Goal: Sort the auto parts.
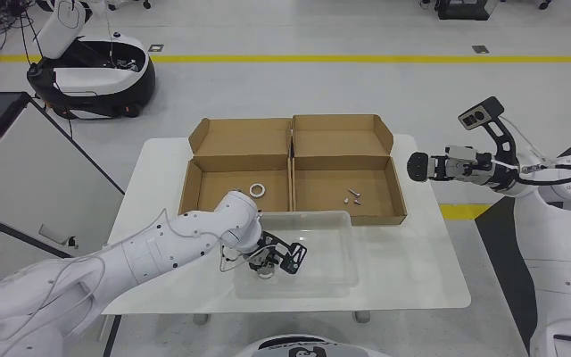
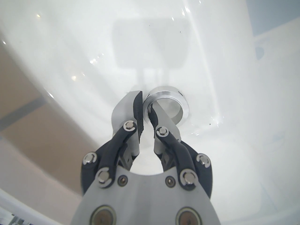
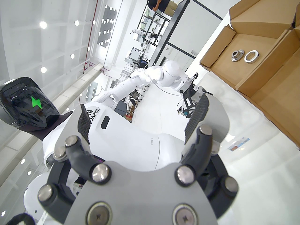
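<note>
A silver metal ring (image 2: pixel 184 105) lies on the floor of the clear plastic tray (image 1: pixel 335 234). My left gripper (image 2: pixel 145 105) is down in the tray and shut on the ring's wall, one finger inside the ring and one outside; in the top view this gripper (image 1: pixel 266 267) is at the tray's left end. The left cardboard box (image 1: pixel 198 183) holds a flat ring (image 3: pixel 251 56) and a flanged hub (image 3: pixel 236 54). Small bolts (image 1: pixel 354 194) lie in the right cardboard box (image 1: pixel 393 183). My right gripper (image 3: pixel 140 113) is open and empty, in the air beside the right box's outer side (image 1: pixel 417 166).
Both boxes stand side by side at the back of the white table (image 1: pixel 428 268), lids open away from me. The tray sits right in front of them. A dark-based machine (image 1: pixel 89 76) stands on the floor beyond the table.
</note>
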Motion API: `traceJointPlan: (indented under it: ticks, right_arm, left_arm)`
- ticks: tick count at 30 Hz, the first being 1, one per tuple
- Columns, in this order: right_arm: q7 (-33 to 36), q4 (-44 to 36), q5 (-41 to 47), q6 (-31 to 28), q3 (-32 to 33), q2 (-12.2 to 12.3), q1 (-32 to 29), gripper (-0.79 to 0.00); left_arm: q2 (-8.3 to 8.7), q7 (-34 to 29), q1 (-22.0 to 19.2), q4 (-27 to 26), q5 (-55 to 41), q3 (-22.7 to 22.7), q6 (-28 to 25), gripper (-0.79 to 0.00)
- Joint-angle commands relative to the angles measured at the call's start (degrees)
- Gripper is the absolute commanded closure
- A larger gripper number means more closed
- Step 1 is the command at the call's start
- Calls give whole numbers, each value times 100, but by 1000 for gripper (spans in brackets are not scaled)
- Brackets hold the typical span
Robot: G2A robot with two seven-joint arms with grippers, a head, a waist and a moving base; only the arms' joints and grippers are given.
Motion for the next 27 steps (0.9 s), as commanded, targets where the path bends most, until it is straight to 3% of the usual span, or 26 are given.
traceJointPlan:
  ticks: [1, 6, 17, 27]
  right_arm:
    - [0, 0, 0, 0, 0, 0, 0, -785]
    - [0, 0, 0, 0, 0, 0, 0, -785]
    - [0, 0, 0, 0, 0, 0, 0, -785]
    - [0, 0, 0, 0, 0, 0, 0, -785]
  left_arm:
    - [1, -13, -115, 11, -150, -1, 13, 0]
    - [85, -388, -525, -276, -769, -1, 389, 0]
    - [495, -1102, -1618, -1556, -1980, -1, 1101, 0]
    - [594, -1223, -1873, -1826, -2300, -1, 1222, 0]
